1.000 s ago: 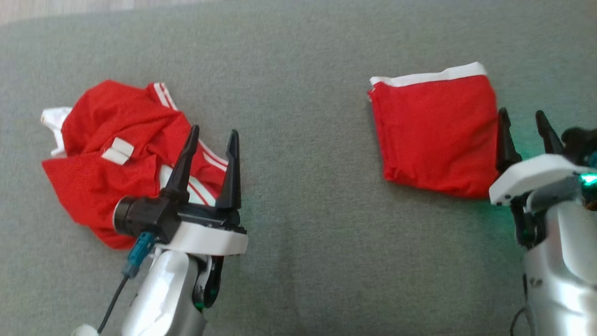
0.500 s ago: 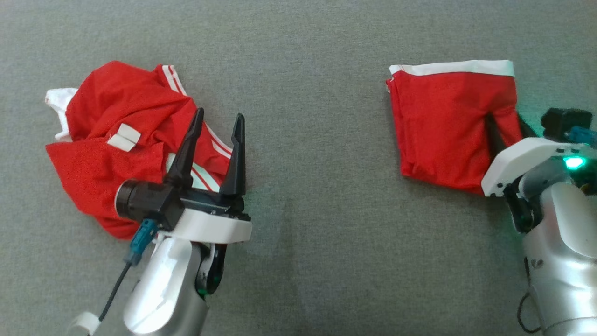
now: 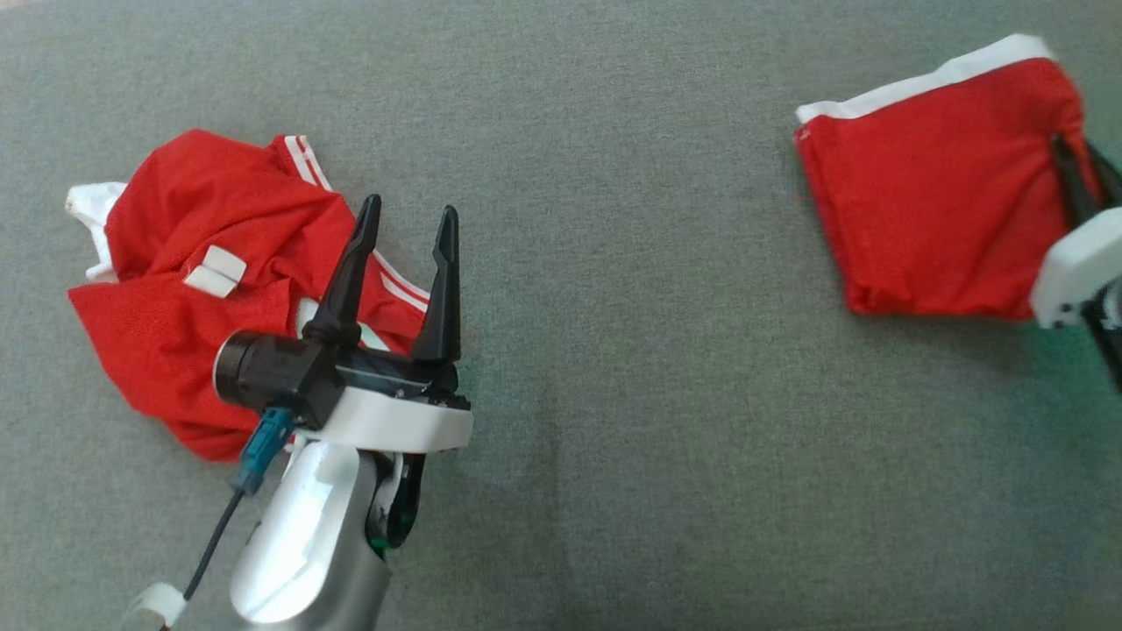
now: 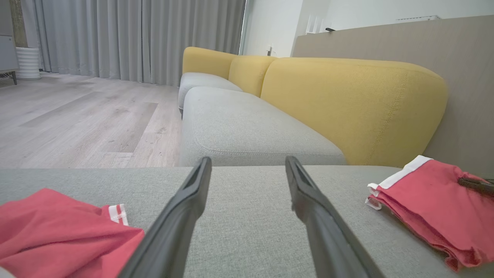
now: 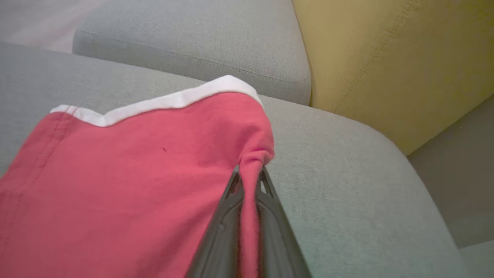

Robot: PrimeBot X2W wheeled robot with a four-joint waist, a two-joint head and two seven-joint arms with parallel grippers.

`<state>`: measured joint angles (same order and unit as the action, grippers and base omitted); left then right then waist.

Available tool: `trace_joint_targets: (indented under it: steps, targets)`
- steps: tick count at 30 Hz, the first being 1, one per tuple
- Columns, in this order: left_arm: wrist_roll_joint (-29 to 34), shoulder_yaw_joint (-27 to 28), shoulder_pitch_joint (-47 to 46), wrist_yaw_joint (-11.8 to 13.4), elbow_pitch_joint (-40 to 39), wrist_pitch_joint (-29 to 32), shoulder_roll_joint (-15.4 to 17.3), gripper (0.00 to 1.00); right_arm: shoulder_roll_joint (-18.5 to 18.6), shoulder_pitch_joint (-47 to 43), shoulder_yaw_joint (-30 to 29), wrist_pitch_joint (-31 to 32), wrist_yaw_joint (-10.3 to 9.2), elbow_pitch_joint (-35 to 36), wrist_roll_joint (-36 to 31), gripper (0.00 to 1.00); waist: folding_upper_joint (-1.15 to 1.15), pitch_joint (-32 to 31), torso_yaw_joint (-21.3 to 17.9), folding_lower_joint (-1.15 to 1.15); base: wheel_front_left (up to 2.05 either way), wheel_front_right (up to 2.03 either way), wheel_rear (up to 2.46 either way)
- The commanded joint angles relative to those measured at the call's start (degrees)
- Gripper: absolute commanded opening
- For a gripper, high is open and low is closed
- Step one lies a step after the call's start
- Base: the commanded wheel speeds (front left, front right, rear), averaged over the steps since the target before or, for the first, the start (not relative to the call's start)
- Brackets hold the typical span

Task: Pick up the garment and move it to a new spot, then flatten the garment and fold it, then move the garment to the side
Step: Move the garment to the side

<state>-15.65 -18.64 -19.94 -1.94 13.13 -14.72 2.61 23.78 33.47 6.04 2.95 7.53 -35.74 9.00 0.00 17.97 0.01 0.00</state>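
Right wrist view: right gripper (image 5: 250,172) pinches an edge of the folded garment (image 5: 135,185), white band (image 5: 162,102) farthest away; left gripper (image 3: 410,207) spread.

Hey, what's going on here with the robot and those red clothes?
The robot is working on a grey cushion. Its right gripper is shut on the edge of a folded red garment with a white band, bunching the cloth there, far over on the right. This looks like the step of moving it aside. The left gripper is open and holds nothing, next to a crumpled red garment on the left.
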Motion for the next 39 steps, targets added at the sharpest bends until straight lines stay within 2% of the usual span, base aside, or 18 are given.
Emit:
trace_joint_targets:
  steps: [1,7,13,20,32,33,34,39]
  targets:
    - [0.01,1.79,-1.80,0.23,-1.85,-0.28,0.27,1.00,2.97,-0.03,1.64,-0.41,-0.04,1.83,-0.17,0.00,0.00,0.10,-0.02,0.00,0.00,0.00,0.00]
    - [0.70,2.41,-2.23,-0.20,-2.41,-0.28,0.27,1.00,11.20,-1.03,2.08,0.11,-0.04,-0.91,-1.52,0.00,0.00,1.34,0.44,0.00,0.00,0.00,0.00]
    - [1.06,2.55,-2.76,-0.45,-2.75,-0.28,0.27,1.00,15.93,0.27,-2.50,-0.40,-0.04,-6.74,-4.89,0.00,0.00,2.57,1.40,0.00,0.00,0.00,0.00]
    - [1.07,2.60,-3.07,-0.38,-3.12,-0.28,0.27,1.00,16.62,2.43,-8.04,-2.15,-0.04,-11.48,-9.11,0.00,0.00,3.29,2.06,0.00,0.00,0.00,0.00]
    - [1.15,2.59,-3.17,-0.16,-3.22,-0.28,0.27,1.00,14.25,4.72,-14.49,-4.57,-0.04,-13.46,-14.87,0.00,0.00,3.50,1.78,0.00,0.00,0.00,0.00]
    - [1.15,2.58,-3.19,-0.16,-3.19,-0.28,0.27,1.00,13.89,4.76,-14.99,-4.88,-0.04,-13.19,-15.19,0.58,0.00,3.48,1.74,0.00,0.00,0.00,0.00]
    - [1.14,2.59,-3.21,-0.15,-3.15,-0.28,0.27,1.00,13.46,4.85,-15.71,-5.12,-0.04,-12.94,-15.38,1.00,0.00,3.43,1.70,0.00,0.00,0.00,0.00]
    - [0.95,2.82,-2.82,-0.24,-2.62,-0.28,0.27,1.00,10.92,4.44,-17.49,-5.31,-0.04,-11.33,-16.04,1.00,0.00,1.74,1.28,0.00,0.00,0.00,0.00]
